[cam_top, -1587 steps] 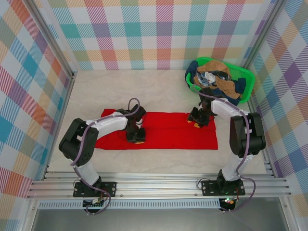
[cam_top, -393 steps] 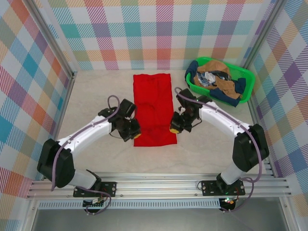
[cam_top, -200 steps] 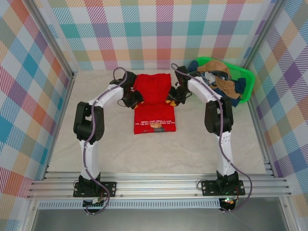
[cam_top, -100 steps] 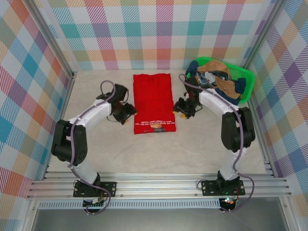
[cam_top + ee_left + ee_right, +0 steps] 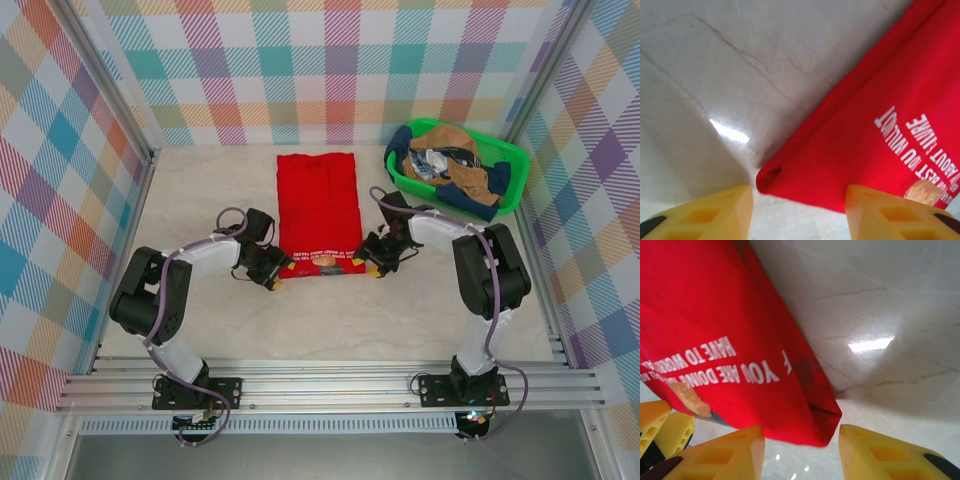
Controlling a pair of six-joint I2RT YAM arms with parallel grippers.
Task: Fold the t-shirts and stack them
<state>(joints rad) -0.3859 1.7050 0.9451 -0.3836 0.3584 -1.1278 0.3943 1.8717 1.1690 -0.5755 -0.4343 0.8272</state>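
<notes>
Bracketing the near edge of the red t-shirt (image 5: 318,215) from both sides

Left gripper (image 5: 272,277) at the near-left corner and right gripper (image 5: 368,265) at the near-right corner stand with jaws apart, holding nothing; each wrist view shows a corner between the fingers. The folded shirt runs straight away across the desk (image 5: 220,200), long axis near to far, equally close to both arms. Other t-shirts (image 5: 455,170) lie in the green basket (image 5: 514,160) at far right.

Leaving bare table (image 5: 330,320) free at 6 o'clock of the red t-shirt (image 5: 318,205). Crowding its 7 and 5 o'clock corners with the left gripper (image 5: 274,278) and right gripper (image 5: 371,265). Blocking 2 o'clock with the green basket (image 5: 430,123).
</notes>
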